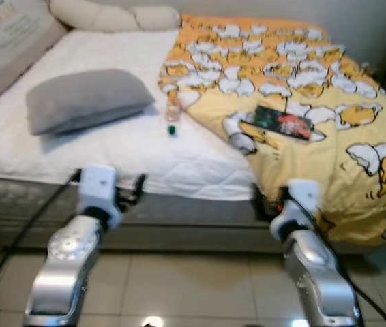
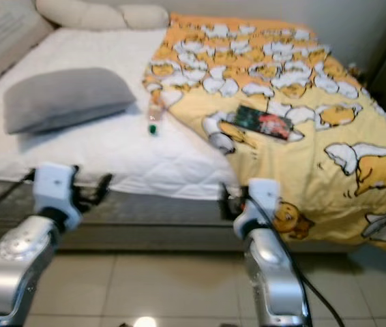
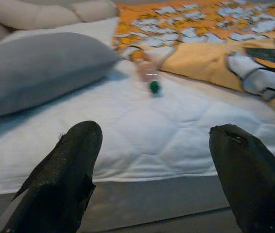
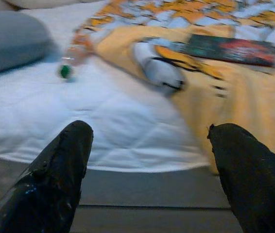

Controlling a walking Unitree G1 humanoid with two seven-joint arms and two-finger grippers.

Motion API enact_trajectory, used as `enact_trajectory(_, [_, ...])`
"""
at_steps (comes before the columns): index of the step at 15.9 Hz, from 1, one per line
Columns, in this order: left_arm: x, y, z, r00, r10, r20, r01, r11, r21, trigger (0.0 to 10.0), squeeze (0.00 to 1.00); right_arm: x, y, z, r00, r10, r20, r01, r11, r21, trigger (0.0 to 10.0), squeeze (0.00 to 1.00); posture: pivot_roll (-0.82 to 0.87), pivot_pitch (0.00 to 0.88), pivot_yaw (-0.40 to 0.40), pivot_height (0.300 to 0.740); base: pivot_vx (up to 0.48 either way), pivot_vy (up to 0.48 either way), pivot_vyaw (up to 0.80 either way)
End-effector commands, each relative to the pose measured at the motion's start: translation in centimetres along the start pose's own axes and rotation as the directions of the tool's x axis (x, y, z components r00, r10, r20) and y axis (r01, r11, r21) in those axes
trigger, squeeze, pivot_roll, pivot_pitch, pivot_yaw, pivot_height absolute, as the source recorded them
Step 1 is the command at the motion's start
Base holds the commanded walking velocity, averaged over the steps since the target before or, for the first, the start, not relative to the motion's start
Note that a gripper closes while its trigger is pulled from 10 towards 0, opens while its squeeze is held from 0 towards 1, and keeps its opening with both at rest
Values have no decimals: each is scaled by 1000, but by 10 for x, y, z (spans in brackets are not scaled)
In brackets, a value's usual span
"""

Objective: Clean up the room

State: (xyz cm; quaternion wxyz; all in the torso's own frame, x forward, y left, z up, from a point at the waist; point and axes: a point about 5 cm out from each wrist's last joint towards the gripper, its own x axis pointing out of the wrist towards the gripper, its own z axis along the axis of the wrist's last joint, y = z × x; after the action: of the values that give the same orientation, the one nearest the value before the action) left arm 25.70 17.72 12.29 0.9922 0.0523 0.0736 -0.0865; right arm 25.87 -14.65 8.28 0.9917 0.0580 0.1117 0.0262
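On the mattress (image 1: 77, 157), head view: bottle (image 1: 172, 117) just beside the blanket (image 1: 295, 102) edge, long axis running away from the robot, green cap nearest. Book (image 1: 283, 122) lies on the blanket — clutter too.

Left wrist view: left gripper (image 3: 157, 170) spread, empty, bottle straight ahead — probably the nearer arm.

Right wrist view: right gripper (image 4: 149, 170) spread, empty.

Clear bottle (image 1: 172, 114), green cap, lying on mattress; dark book (image 1: 283, 122) flat on blanket.

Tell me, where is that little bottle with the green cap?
The bottle lies on the white mattress, between the grey pillow and the yellow blanket's edge.
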Motion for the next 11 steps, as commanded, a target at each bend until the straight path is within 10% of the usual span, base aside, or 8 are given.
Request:
enact_trajectory(1, [2,-6,4,1000,-20,11,20,1000,0,10000,0,-1,-9,4,1000,-29,8,29,1000,-5,10000,0,-18,0,22,740,0,476,0])
enact_trajectory(11, [2,-10,11,998,-22,59,22,1000,3,10000,0,1,-5,7,1000,12,20,-13,1000,7,10000,0,-10,0,11,740,0,173,0])
